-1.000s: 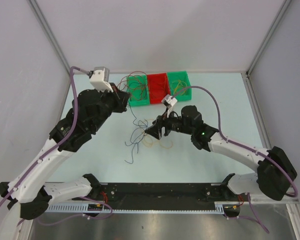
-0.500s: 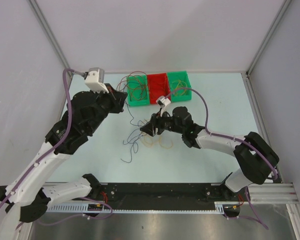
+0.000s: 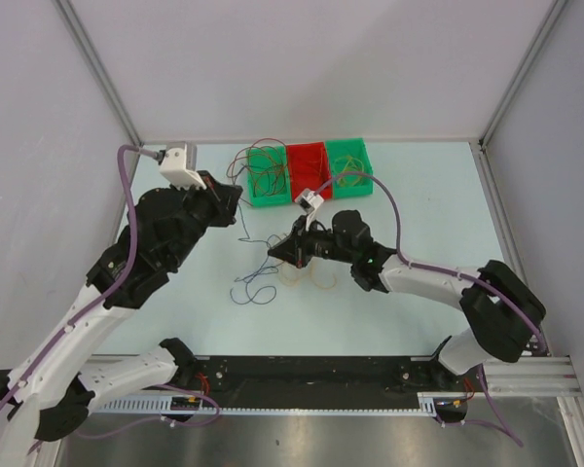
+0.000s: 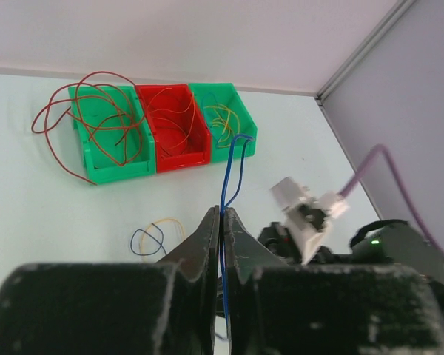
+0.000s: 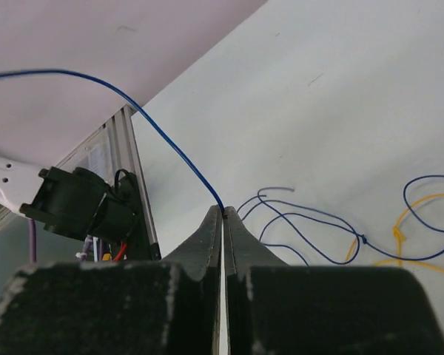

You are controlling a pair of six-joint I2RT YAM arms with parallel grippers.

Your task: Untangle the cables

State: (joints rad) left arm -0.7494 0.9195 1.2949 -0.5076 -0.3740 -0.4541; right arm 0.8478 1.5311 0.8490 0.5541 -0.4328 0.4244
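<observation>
Left gripper [image 4: 222,214] is up over the table [image 3: 419,204], and from its wrist camera the two fingers are pressed almost flat together with a blue cable [image 4: 226,181] pinched between the tips; the cable climbs out of the pinch, bends over in a narrow loop in front of the bins and drops back toward the fingers. Right gripper [image 5: 223,211] is held well above the table near the middle, jaws closed tight with only a sliver of light between them, and a blue wire [image 5: 155,126] enters right at the tips and arcs up and away to the left (I cannot tell whether it is the same piece the left one holds). On the surface beside the right gripper lie loose blue loops [image 5: 303,222] crossing a yellow cable [image 5: 399,237], the two meeting at what looks like a small knot. At the far edge three bins stand touching in a row: the left green bin [image 4: 96,166] has red cables [image 4: 59,103] spilling over its rim onto the table; the red bin [image 4: 174,159] holds more thin wire; the right green bin [image 4: 244,137] holds yellowish strands. From overhead the two grippers are near each other, left [image 3: 236,199] just to the left of the left green bin, right [image 3: 275,250] closer to me.
</observation>
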